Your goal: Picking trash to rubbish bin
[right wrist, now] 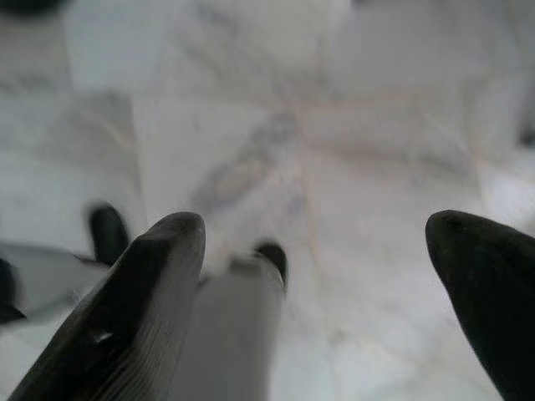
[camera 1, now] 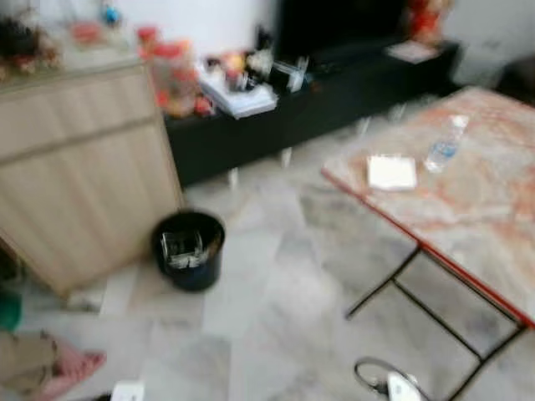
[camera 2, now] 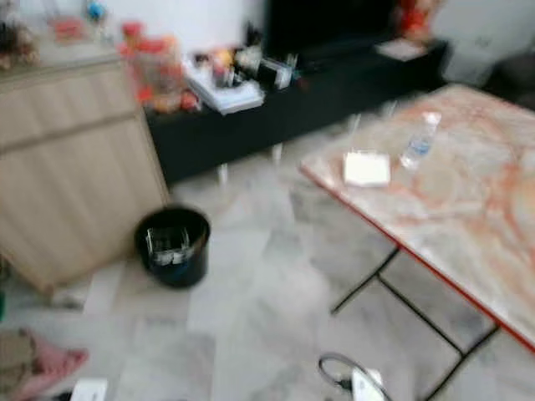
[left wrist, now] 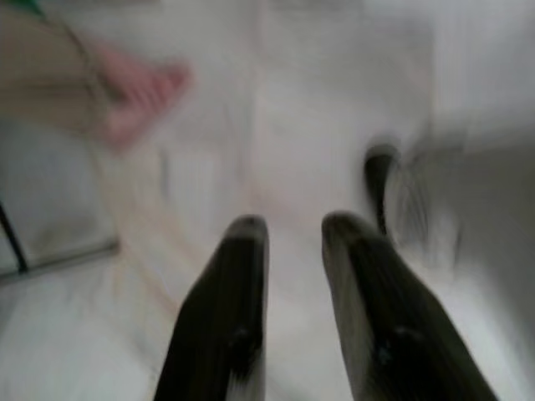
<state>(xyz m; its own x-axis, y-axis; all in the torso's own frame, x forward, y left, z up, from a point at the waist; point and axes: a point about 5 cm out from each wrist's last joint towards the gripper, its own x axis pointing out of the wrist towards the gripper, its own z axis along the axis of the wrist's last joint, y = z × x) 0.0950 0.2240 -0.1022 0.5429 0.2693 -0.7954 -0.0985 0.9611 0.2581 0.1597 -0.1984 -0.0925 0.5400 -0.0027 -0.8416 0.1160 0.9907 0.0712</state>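
Right claw (right wrist: 313, 242) spread over floor (blurred); bin (camera 1: 189, 248) by cabinet (camera 1: 79, 167).

Left gripper (left wrist: 292, 242) & right gripper (right wrist: 322, 242): long black tapered fingers, seemingly matte, tips rounded.

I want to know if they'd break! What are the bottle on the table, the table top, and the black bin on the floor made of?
The bottle looks like clear, thin plastic: you can see through it. The table top looks like smooth, marble-patterned laminate or stone with orange veins and a red edge; the blur leaves it open. The bin looks like glossy black plastic, with a faint sheen on its side.
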